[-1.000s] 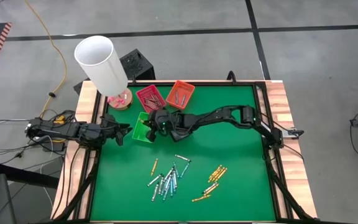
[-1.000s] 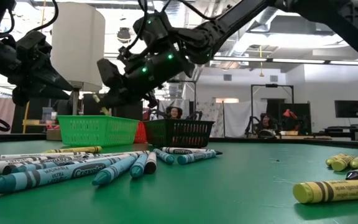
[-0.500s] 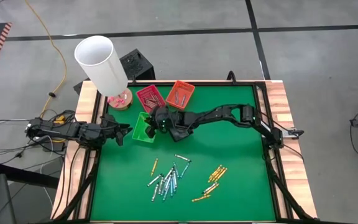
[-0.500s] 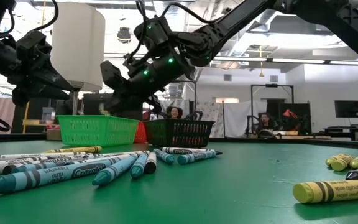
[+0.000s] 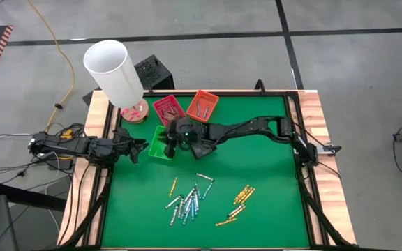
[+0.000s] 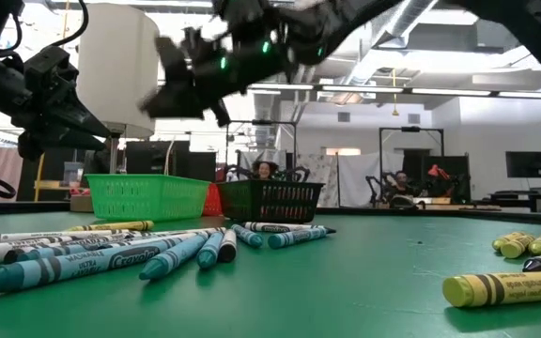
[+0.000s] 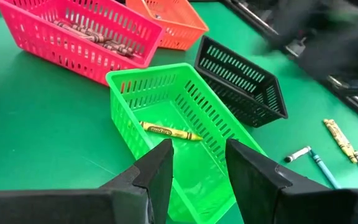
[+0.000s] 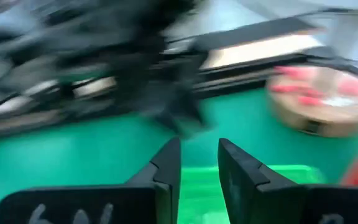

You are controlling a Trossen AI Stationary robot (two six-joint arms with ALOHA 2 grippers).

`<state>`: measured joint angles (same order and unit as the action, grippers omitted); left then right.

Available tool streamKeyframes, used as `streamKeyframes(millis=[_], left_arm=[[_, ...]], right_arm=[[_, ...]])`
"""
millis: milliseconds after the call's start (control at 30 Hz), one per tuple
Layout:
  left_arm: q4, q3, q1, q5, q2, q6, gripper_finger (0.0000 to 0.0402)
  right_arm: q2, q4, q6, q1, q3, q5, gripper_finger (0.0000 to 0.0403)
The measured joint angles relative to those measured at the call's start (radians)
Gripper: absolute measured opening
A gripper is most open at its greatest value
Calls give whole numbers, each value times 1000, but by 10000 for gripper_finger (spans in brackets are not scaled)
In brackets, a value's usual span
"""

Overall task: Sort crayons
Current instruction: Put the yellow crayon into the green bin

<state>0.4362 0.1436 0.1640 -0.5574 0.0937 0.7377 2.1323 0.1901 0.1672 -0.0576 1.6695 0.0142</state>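
Right gripper [image 5: 167, 139] over the green slotted plastic tray [image 5: 161, 144], fingers apart, nothing held.
One yellow wax crayon [image 7: 169, 131] lies inside that tray. Loose blue, grey-white and yellow crayons [image 5: 187, 201] lie on the green mat toward 6 o'clock. Left gripper [image 5: 139, 150] waits at 9 o'clock, part-open, empty.

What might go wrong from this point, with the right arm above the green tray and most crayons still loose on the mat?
1. The right gripper hangs over the green tray beside the black tray; a low swing away could knock either light tray.
2. The blue crayons lie in a tight, overlapping pile, so the next pick may catch two.
3. The left gripper waits close to the green tray, so the arms might cross paths.
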Motion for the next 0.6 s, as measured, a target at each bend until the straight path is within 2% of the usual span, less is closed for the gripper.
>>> streamKeyframes(millis=[100,167,367,600], left_arm=[[0,0,0,0,0,0,137],[0,0,0,-1,0,0,137],[0,0,0,1,0,9,137],[0,0,0,3,0,12,137]], right_arm=[[-28,-43,-96,40,0,-153,102],[-35,-83,-149,73,-1,-201,102],[-6,-134,-330,156,-2,-204,102],[71,-124,-381,183,-3,-199,102]])
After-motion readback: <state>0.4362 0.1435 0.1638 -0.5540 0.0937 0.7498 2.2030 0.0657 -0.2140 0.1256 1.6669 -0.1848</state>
